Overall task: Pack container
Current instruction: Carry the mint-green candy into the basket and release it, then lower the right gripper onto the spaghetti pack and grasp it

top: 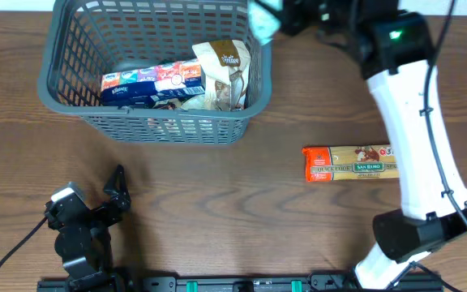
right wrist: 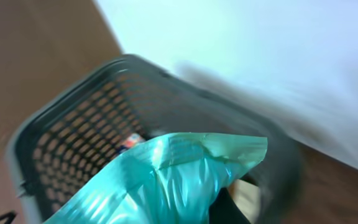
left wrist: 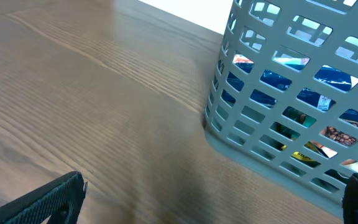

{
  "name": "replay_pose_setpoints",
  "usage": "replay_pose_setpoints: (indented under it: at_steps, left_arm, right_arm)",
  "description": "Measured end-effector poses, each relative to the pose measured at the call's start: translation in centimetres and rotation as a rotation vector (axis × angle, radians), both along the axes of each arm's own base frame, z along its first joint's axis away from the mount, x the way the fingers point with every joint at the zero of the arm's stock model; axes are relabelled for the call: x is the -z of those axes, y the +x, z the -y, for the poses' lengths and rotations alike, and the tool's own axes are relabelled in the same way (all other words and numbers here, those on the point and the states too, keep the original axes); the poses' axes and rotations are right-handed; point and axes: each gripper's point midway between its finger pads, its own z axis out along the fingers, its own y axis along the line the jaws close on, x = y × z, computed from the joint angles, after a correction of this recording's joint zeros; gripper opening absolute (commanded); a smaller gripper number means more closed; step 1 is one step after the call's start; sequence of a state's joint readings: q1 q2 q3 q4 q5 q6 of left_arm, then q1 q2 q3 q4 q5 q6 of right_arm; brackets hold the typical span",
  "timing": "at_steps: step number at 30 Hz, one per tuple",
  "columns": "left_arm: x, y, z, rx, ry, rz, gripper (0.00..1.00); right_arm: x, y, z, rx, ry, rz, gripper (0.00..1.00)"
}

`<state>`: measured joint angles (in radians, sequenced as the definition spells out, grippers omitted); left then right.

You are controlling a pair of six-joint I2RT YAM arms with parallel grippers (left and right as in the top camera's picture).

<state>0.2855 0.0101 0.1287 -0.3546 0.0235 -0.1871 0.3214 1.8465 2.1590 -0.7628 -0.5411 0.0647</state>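
While the right gripper (top: 280,16), clenched on a teal foil bag (right wrist: 166,174), hangs at the container's (top: 160,126) 1 o'clock corner, the step in hand looks like delivering that bag; next it probably needs to come inward over the rim and let go. At the table's (top: 217,211) 10 o'clock, the container holds a blue tissue pack (top: 148,83) and a cream snack bag (top: 224,69). A San Remo pasta packet (top: 351,164) lies unpacked at 3 o'clock. The left gripper (top: 118,191) rests spread wide and empty at 7 o'clock.

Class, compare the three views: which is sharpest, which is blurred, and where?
Overhead: sharp across the table, only the teal bag and the right gripper and arm at the top edge smeared. Left wrist: container lattice crisp. Right wrist: heavily blurred except for the fairly sharp teal bag.
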Motion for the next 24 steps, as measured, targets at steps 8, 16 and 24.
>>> replay_pose_setpoints:
  at_steps: [8, 16, 24]
  left_arm:
    - [0.0, 0.0, 0.0, 0.0, 0.0, 0.0, 0.99]
    - [0.0, 0.0, 0.0, 0.0, 0.0, 0.0, 0.99]
    - [0.0, 0.0, 0.0, 0.0, 0.0, 0.0, 0.99]
  right_arm:
    - [2.9, -1.3, -4.0, -0.073, -0.068, -0.036, 0.99]
    - [6.0, -0.1, 2.6, 0.185, -0.175, -0.2, 0.99]
    - [7.6, -2.1, 17.1, 0.755, -0.166, -0.499, 0.99]
